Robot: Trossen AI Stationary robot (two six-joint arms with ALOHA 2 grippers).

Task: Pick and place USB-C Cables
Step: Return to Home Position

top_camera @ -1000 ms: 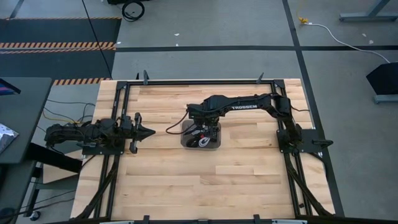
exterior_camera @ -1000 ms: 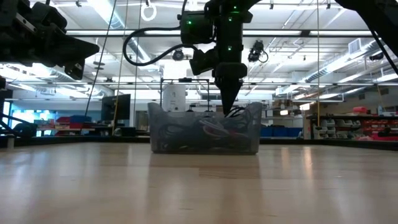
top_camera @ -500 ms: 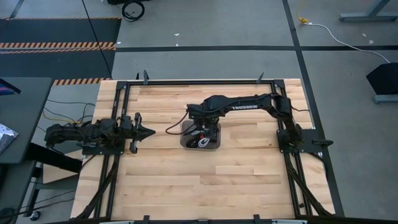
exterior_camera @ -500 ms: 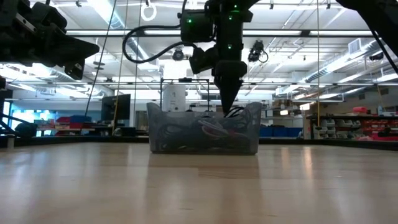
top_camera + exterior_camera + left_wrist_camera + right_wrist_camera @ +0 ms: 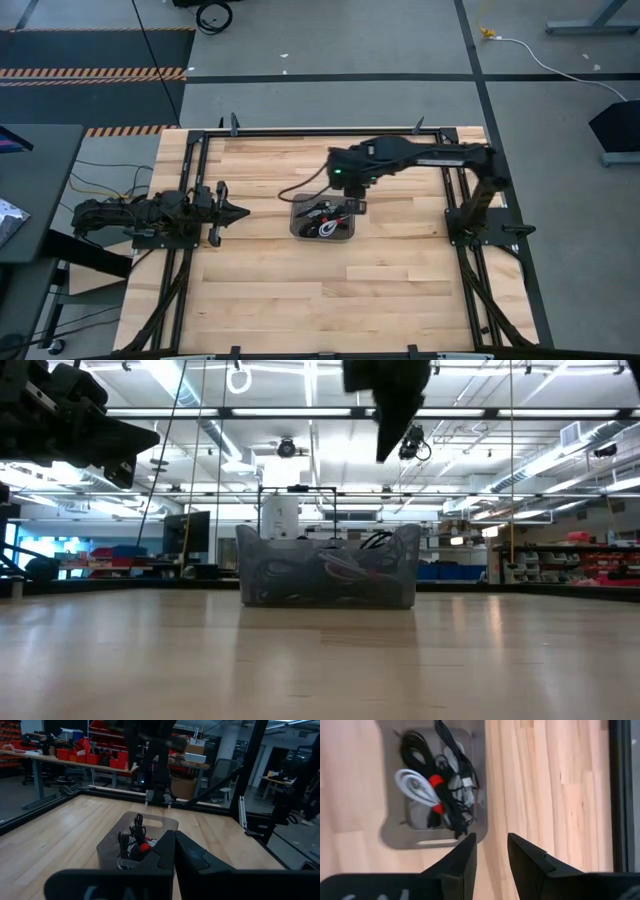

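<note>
The USB-C cables [image 5: 445, 790] lie bundled in the grey tray [image 5: 390, 832]: thin black ones and a white one with a red tie [image 5: 417, 787]. The tray [image 5: 296, 232] stands mid-table, and the cables [image 5: 325, 220] fill its floor. My right gripper [image 5: 491, 839] is open and empty, high above the table by the tray's right side [image 5: 356, 203]. In the low view it hangs well above the tray wall [image 5: 270, 575], fingers [image 5: 385, 450] pointing down. My left gripper [image 5: 243, 211] waits shut at the table's left, pointing at the tray [image 5: 107, 851].
A black frame [image 5: 320, 131] runs around the wooden table top [image 5: 330, 290]. Bare wood lies on all sides of the tray. The left arm's base [image 5: 150, 218] sits at the left edge, the right arm's base [image 5: 478, 225] at the right edge.
My right gripper has risen out of the tray, from just above the cables to well above the tray rim, and has gone a little toward the table's right edge. The arm has drawn back with it. The cables stay in the tray.
</note>
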